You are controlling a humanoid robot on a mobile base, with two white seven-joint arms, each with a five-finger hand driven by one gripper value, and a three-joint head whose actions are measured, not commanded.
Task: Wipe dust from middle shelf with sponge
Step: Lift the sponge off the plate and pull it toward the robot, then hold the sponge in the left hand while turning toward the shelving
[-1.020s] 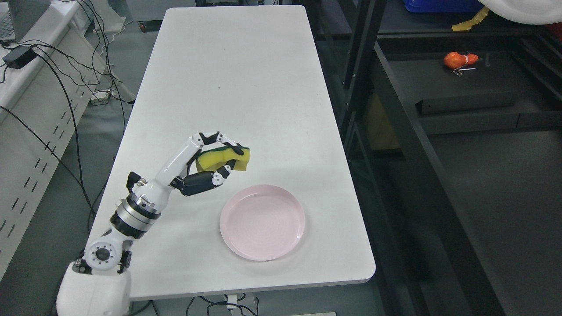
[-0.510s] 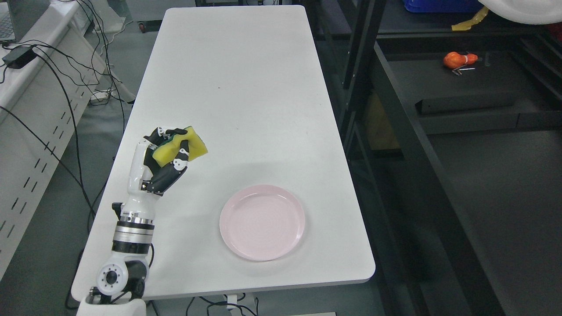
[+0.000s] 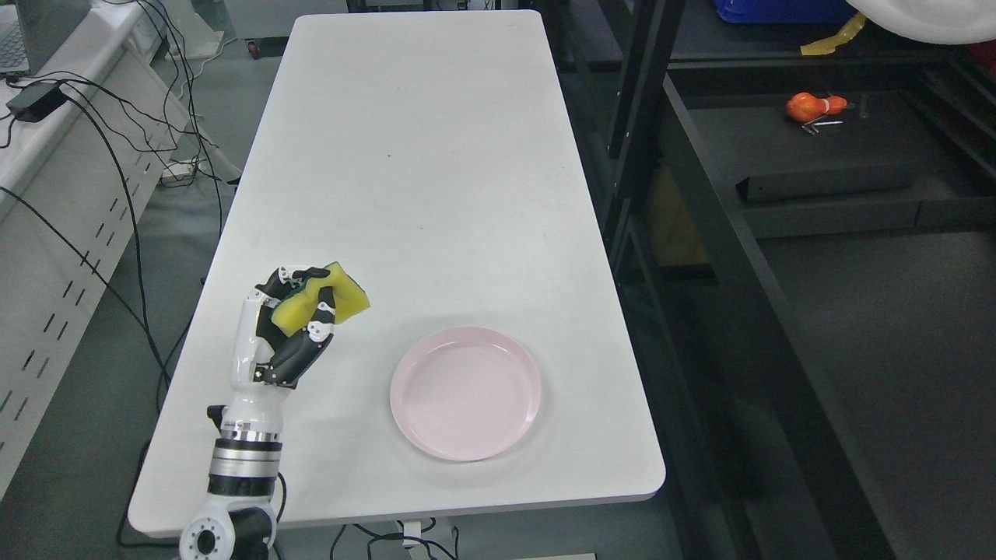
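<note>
The black fingers (image 3: 315,311) of the left hand (image 3: 284,330) are curled around a yellow sponge (image 3: 325,299) with a dark green scouring layer on its far side, clamping it against the palm. The sponge is held above the near-left part of a white table (image 3: 420,155), well apart from the shelf. The white forearm rises almost straight up from the bottom edge, its metal wrist ring over the table's near-left corner.

To the right of the hand, near the front edge, lies a shallow pink plate (image 3: 465,393), apart from the sponge. The rest of the tabletop is plain white with a few faint specks.

Right of the table stands a dark shelf unit (image 3: 700,233) with black uprights. On one of its dark boards sits a small orange object (image 3: 809,106), too small to identify with any confidence. Left of the table, black cables (image 3: 124,179) trail over a white perforated bench (image 3: 47,257) and the grey floor.
</note>
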